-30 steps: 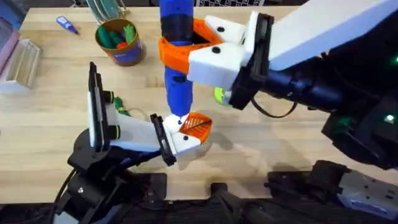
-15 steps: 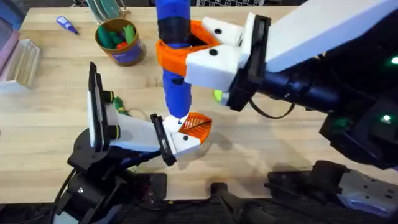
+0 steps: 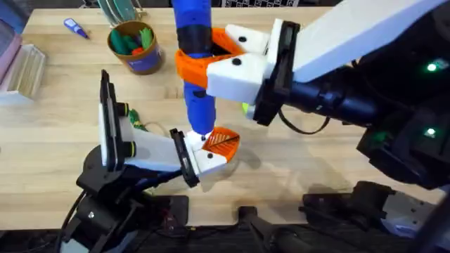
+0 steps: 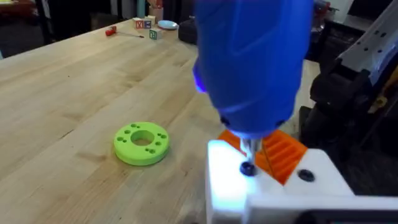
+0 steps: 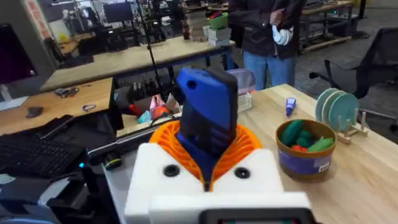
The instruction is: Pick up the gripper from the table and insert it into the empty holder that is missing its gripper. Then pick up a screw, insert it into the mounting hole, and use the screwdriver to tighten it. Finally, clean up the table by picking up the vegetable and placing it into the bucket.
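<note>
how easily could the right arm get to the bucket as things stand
Probably not right away: the right hand is shut on the screwdriver, whose bit sits on the screw at the holder. The table toward the bucket looks free.

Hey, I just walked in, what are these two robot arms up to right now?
The right gripper holds the blue screwdriver upright, its metal bit resting on a dark screw in the white holder. The orange gripper tip already sits in that holder, which is part of the left arm's own gripper, low over the table. The small green vegetable lies on the table beside the left arm, not in the bucket at the back left.
</note>
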You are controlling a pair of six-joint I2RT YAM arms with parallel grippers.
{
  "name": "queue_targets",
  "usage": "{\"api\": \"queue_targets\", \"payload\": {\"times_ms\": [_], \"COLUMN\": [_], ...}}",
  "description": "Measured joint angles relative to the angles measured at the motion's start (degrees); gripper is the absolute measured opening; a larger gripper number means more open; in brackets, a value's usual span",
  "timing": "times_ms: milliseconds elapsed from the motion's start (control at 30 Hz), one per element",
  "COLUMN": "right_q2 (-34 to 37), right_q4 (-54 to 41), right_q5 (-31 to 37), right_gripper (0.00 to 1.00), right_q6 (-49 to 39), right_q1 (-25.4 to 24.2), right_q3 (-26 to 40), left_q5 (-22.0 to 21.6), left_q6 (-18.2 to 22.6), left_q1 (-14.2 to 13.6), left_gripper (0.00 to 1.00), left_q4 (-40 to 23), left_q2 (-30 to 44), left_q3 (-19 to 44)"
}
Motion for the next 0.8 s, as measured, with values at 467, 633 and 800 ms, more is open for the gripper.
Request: {"api": "queue_targets", "payload": {"times_ms": [467, 633, 800], "right_q2": [0.9, 1.0, 1.0], "right_q4": [-0.8, -0.8, -0.9], "right_q5": [0.1, 0.0, 0.0], "right_gripper": [0.024, 0.024, 0.024], "right_q6": [0.0, 0.0, 0.0], "right_q1": [0.0, 0.0, 0.0], "right_q3": [0.0, 0.0, 0.0], "left_q5": [0.0, 0.1, 0.0], "left_q6": [-0.1, -0.4, -0.6], "left_q1": [0.0, 0.0, 0.0], "left_gripper": [0.015, 0.015, 0.015], "left_q4": [0.0, 0.0, 0.0], "left_q2": [0.0, 0.0, 0.0], "left_q3": [0.0, 0.0, 0.0]}}
